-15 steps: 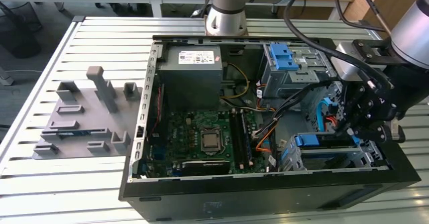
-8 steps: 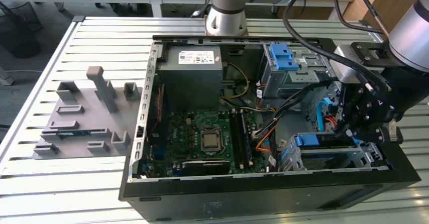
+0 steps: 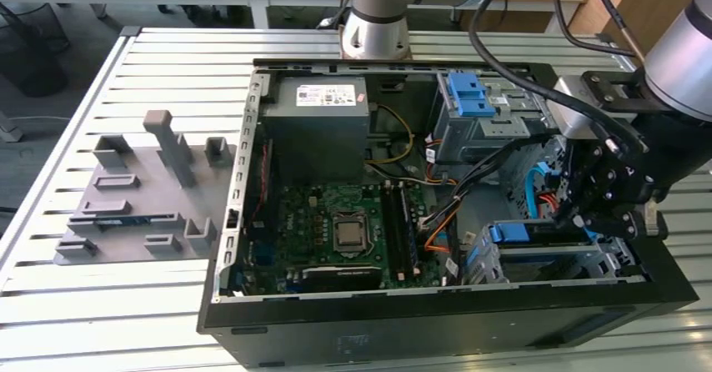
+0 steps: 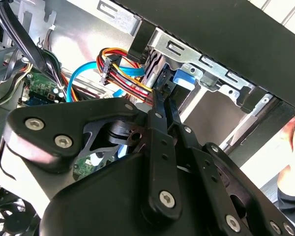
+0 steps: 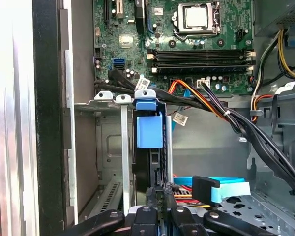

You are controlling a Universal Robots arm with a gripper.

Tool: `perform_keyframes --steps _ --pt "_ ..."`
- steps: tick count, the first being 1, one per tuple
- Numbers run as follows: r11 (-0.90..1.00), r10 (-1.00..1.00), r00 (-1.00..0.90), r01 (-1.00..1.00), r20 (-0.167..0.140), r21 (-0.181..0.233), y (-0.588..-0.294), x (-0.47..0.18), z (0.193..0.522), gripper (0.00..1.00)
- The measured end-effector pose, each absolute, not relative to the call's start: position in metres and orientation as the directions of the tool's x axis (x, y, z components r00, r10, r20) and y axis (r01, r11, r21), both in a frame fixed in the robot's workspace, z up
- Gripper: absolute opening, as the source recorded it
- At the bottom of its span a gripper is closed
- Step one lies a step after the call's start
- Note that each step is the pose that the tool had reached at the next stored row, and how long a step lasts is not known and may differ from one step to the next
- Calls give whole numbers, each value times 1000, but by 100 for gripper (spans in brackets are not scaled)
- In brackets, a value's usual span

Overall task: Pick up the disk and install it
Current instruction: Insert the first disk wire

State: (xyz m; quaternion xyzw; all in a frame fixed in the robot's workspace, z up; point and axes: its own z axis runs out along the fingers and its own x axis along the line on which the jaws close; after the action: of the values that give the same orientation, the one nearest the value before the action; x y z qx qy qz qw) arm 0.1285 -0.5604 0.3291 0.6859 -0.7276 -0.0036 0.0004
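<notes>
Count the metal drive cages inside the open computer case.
2. The upper cage sits toward the exterior view's right, beside the power supply. The lower cage sits nearer the camera on the same side. The arm may hide more.

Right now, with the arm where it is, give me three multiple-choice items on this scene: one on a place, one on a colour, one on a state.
1. In the exterior view, where is the gripper?
A. Over the grey fixture block
B. Over the power supply
C. At the drive cage on the exterior view's right

2. What colour is the plastic tab on the drive cage in the first wrist view?
A. Blue
B. Red
C. Green

3. What state is the computer case in?
A. Closed by its side panel
B. Open, with the motherboard exposed
C. Open, but with nothing inside

Answers:
1. C, as the gripper hangs into the cage corner of the case.
2. A, as the tab is plainly blue against the bare metal rails.
3. B, as the green board and its cables lie in plain sight.
</notes>
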Motion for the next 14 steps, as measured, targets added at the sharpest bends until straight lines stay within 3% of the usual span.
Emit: perform_keyframes --steps 2,3,9,11,13,14 --pt "59 -998 -59 -998 -5 6 -560 129 329 18" --pt "59 -998 -59 -998 -5 6 -560 129 331 24" --pt "59 -998 -59 -998 -5 6 -560 129 339 24" --pt "59 -998 -59 -998 -5 6 -560 129 339 23" --pt "59 -998 -59 -998 -4 6 -560 129 339 11" --pt "59 -998 -59 -998 -4 6 -560 129 339 11"
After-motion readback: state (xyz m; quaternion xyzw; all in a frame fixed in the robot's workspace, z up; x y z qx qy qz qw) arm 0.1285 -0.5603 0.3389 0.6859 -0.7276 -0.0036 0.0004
